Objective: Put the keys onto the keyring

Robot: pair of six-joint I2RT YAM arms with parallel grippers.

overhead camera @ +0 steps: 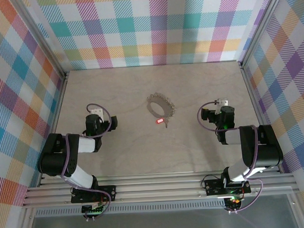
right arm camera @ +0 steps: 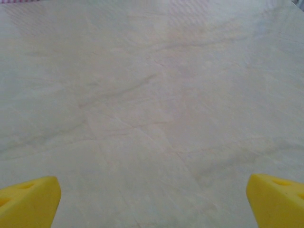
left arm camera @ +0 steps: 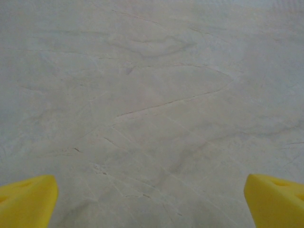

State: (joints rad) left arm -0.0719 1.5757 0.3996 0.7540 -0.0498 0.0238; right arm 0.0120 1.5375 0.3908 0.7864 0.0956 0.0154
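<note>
The keyring, a thin grey metal hoop fringed with small wiry pieces, lies flat near the middle of the pale, veined worktop, a little towards the far side. The key, tiny with a bright red head, lies on the worktop just beside the ring's near rim. Whether it touches the fringe cannot be told at this size.

The left hand sits to the left of the ring and well apart from it, with its arm folded back towards the base. From the left wrist, the left hand has its yellow fingers spread wide at the two lower corners, with bare stone-patterned surface between them. The right hand sits to the right of the ring, also well apart, at about the same depth as the left. From the right wrist, the right hand stands just as wide apart, its fingers framing bare worktop and gripping nothing.

Bare surface lies between each hand and the ring. Purple cables loop beside both wrists. Bright plaid walls close the worktop on three sides, and an aluminium rail carrying both bases runs along the near edge.
</note>
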